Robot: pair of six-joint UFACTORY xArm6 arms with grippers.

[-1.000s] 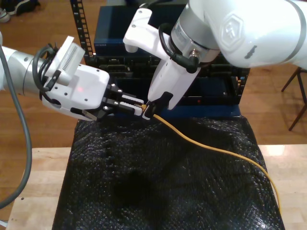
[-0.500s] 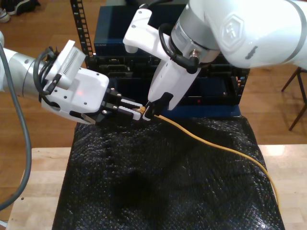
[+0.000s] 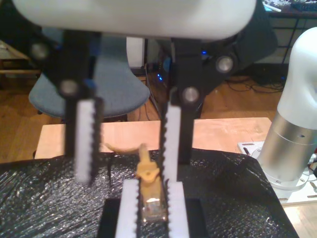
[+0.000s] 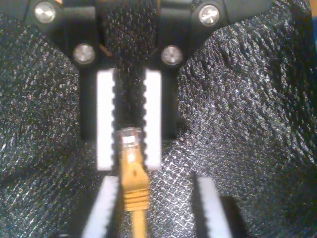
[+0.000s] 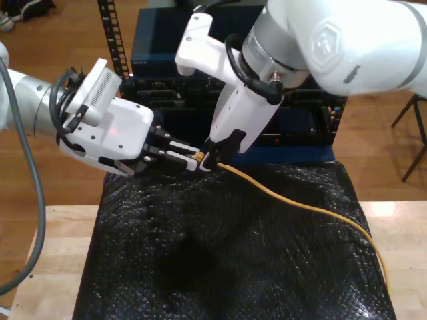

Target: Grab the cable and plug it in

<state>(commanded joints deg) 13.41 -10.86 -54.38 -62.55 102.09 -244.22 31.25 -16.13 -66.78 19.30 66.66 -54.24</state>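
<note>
While my second pincer [image 4: 129, 161] clamps the cable [image 4: 132, 186], my first pincer [image 3: 127, 176] gapes around it.

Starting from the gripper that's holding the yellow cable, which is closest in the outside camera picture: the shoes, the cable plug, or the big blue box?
From my second gripper, in the exterior view:
1. The cable plug, pinched right between its jaws.
2. The blue box, just behind it.
3. The shoes, on the floor in the exterior view's top left corner.
</note>
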